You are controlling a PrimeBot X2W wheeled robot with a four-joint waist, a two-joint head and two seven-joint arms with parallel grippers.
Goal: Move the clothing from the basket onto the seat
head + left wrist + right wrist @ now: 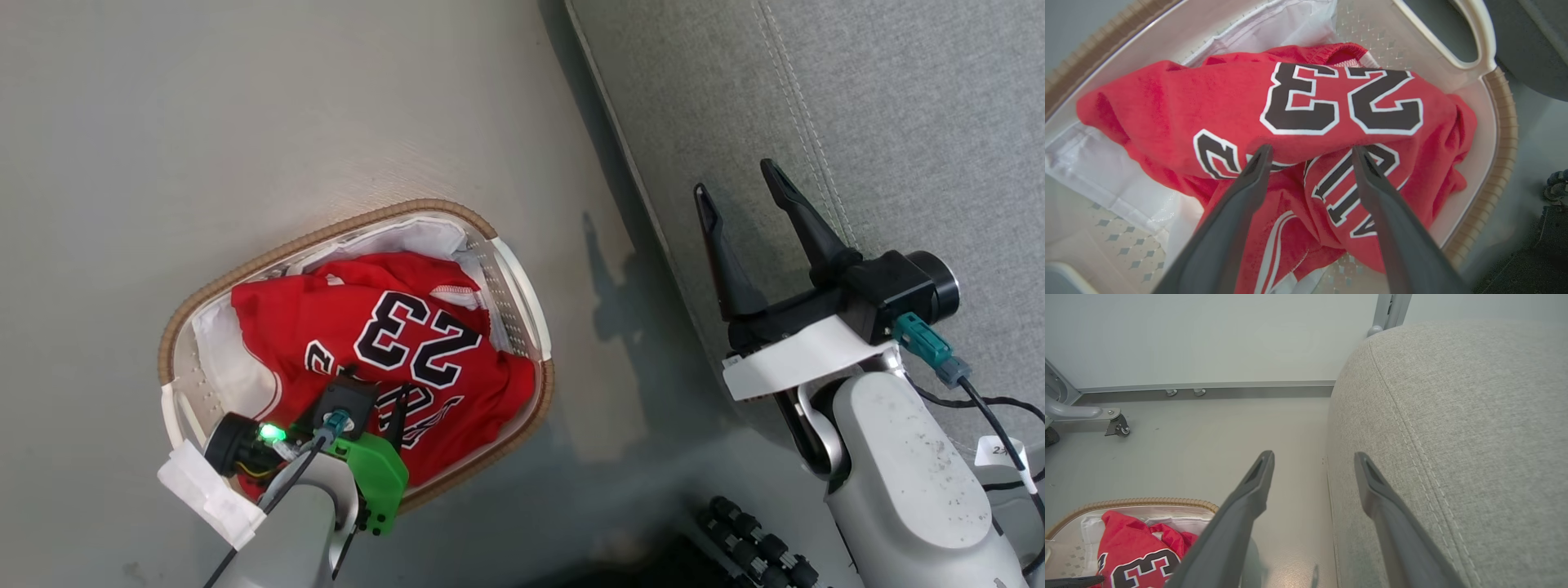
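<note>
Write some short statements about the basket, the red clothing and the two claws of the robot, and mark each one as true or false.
1. The red clothing lies inside the basket. True.
2. The left claw is shut on the jersey. False: its jaws stand open just above the clothing and grip nothing.
3. The right claw is open and holds nothing. True.
4. One red garment already lies on the seat. False: all the clothing in view is in the basket.
5. The basket stands on the seat. False: it stands on the floor, beside the seat.
</note>
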